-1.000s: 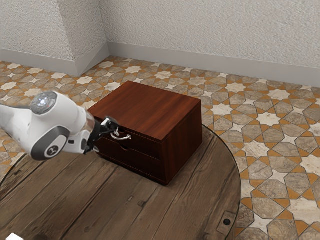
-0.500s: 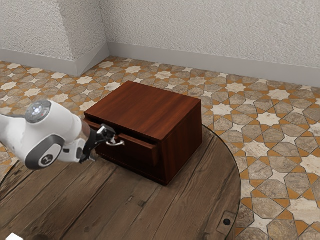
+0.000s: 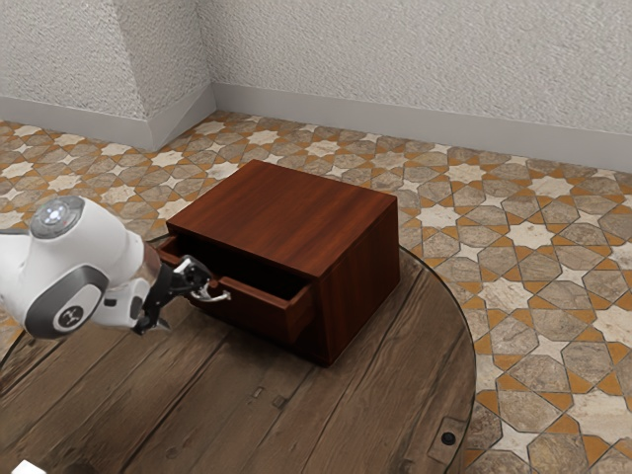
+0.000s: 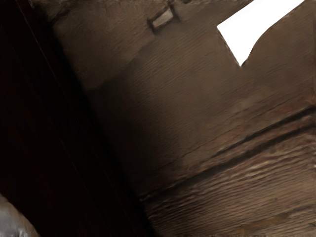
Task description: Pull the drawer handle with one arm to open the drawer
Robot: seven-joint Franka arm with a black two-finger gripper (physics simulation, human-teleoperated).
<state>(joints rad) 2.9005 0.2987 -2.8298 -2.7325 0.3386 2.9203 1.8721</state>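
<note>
With one finger hooked at the silver drawer handle (image 3: 211,293) and the other well away from it, my jaws stand open, with the white arm (image 3: 69,267) reaching in from the exterior view's left. The upper drawer (image 3: 262,298) stands partly out of the dark wooden cabinet (image 3: 296,212), which sits on the round plank tabletop (image 3: 296,415). Through the wrist view I see a dark wood panel (image 4: 44,148) close beside the hand, with the tabletop's planks next to it.

A plain home-style room in a simulator's render: star-patterned tile floor (image 3: 513,227) in orange and cream, rough grey plaster walls (image 3: 415,49) with a pale skirting board (image 3: 395,120) far off, and a round plank table (image 3: 296,395) near, bearing a dark wooden cabinet (image 3: 286,212).
</note>
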